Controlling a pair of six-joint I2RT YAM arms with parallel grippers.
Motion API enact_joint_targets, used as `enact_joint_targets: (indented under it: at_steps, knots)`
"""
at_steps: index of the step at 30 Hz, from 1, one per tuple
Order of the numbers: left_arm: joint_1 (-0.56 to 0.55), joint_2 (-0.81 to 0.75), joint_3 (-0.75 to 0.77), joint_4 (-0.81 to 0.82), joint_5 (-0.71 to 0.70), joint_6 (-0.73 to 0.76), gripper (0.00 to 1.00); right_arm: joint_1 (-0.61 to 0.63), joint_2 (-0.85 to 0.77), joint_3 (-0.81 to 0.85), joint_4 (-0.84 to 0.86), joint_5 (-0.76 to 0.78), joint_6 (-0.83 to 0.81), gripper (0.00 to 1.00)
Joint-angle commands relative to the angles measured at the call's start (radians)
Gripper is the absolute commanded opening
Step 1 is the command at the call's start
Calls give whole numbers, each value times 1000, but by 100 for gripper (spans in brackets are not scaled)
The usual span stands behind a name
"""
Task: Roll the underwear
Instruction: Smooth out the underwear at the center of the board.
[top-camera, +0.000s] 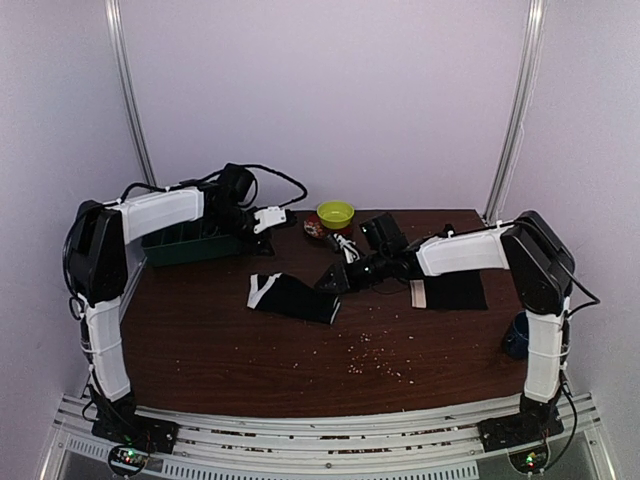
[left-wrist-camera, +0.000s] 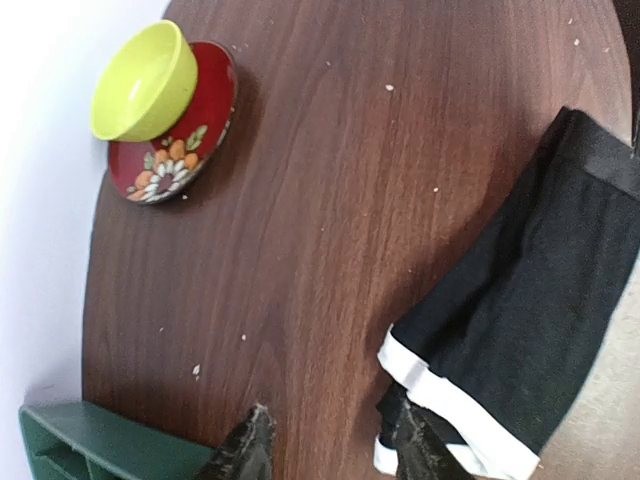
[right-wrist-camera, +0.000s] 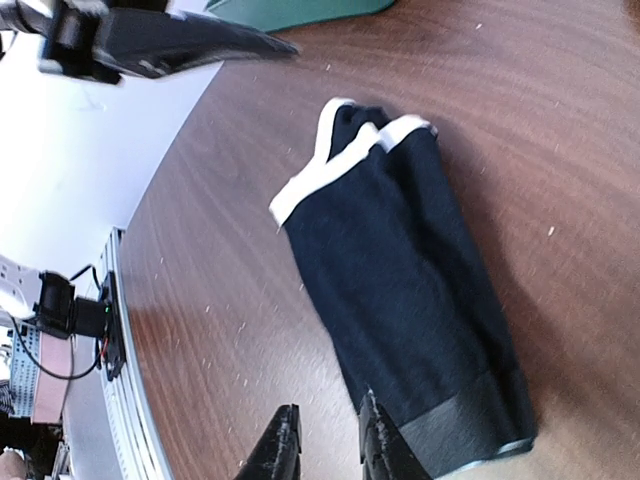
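Note:
One black underwear (top-camera: 292, 297) with white trim lies flat at the table's middle; it also shows in the left wrist view (left-wrist-camera: 530, 320) and the right wrist view (right-wrist-camera: 410, 300). A second black underwear (top-camera: 452, 290) with a white band lies to the right, under my right arm. My left gripper (top-camera: 272, 218) hovers at the back, open, bare wood between its fingers (left-wrist-camera: 335, 445), one fingertip (left-wrist-camera: 420, 445) over the white-trimmed corner. My right gripper (top-camera: 330, 280) is at the garment's right end, its jaws a narrow gap apart over wood (right-wrist-camera: 328, 450), one fingertip (right-wrist-camera: 378, 450) at the fabric's edge.
A yellow-green bowl (top-camera: 335, 213) sits on a red flowered plate (left-wrist-camera: 175, 150) at the back. A dark green bin (top-camera: 190, 243) stands back left. Crumbs (top-camera: 375, 350) dot the front of the table. A blue object (top-camera: 517, 335) sits beside the right arm's base.

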Motion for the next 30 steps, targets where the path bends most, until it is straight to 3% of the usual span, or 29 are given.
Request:
enact_joint_targets:
  at_steps: [1, 10, 15, 18, 20, 23, 24, 27, 29, 30]
  knots:
    - [5, 122, 61, -9, 13, -29, 43, -25, 81, 49, 37, 12, 31, 22]
    - [2, 265, 51, 38, -95, -20, 41, -59, 186, 46, -2, 33, 17, 21]
    - [-2, 257, 12, 55, -120, -16, 41, -61, 168, 42, -45, 70, -16, 21]
    - [-1, 222, -5, 63, -121, -22, 49, -61, 139, 57, -78, 84, -40, 21]
    - [-2, 185, -12, 64, -108, -32, 60, -59, 106, 76, -115, 96, -74, 23]
    - [-1, 118, -6, 63, -80, -61, 92, -50, 25, 83, -160, 148, -132, 33]
    - [-1, 97, 1, 64, -71, -74, 97, -43, -5, 81, -174, 175, -155, 39]
    - [0, 33, 20, 63, -65, -117, 98, -16, -93, 64, -217, 282, -222, 54]
    - [3, -18, 10, 64, -69, -144, 98, 7, -144, 53, -257, 377, -265, 69]
    - [5, -49, -5, 68, -64, -160, 98, 21, -164, 45, -272, 433, -281, 81]
